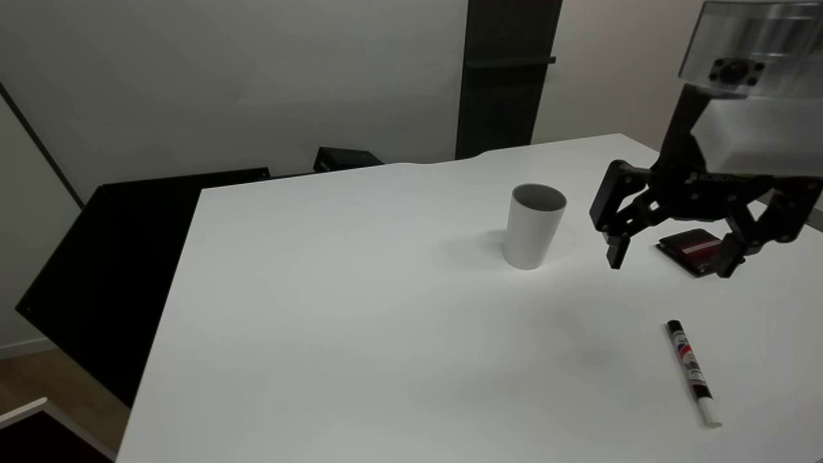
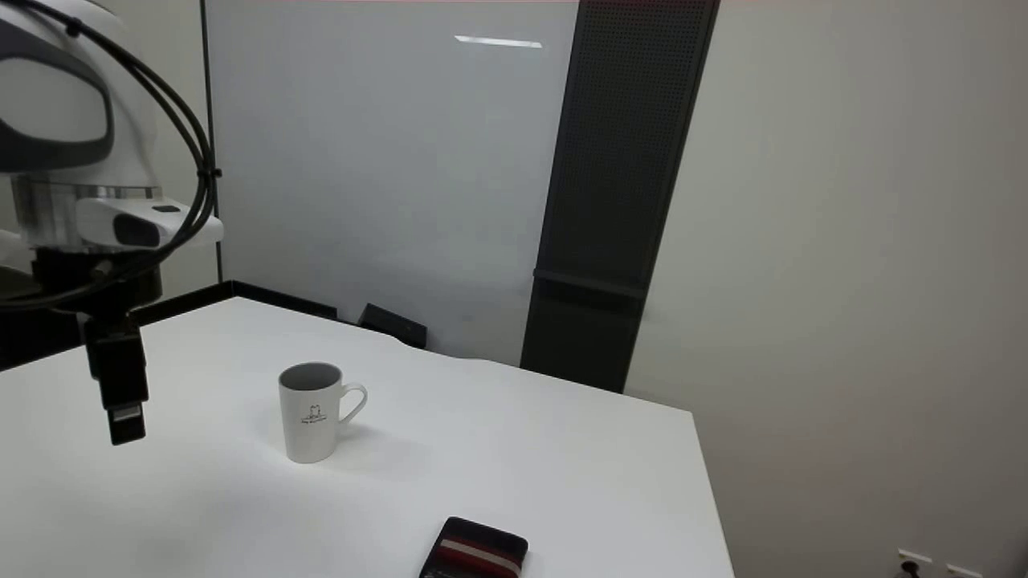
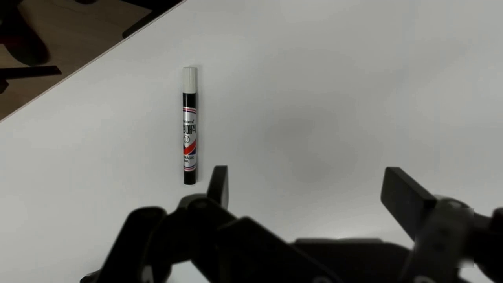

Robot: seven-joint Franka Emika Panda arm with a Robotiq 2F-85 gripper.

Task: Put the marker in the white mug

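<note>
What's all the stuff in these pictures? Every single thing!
table: one, white, in every view
marker: one, black, white and red, lying on table
mug: one, white, upright on table
wallet-like thing: one, dark, striped, on table
box-like thing: one, black, behind table
panel: one, dark, behind table
walls: several, pale, behind table
wall plates: two, white, low down
floor: one, brown, beyond table
dark shapes: several, black, unclear, beyond table
arm: one, white and grey, above table
cables: several, black, along arm
gripper: one, black, open, above table

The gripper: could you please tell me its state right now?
Gripper: open, jaws wide apart, holding nothing; the marker lies on the table.
</note>
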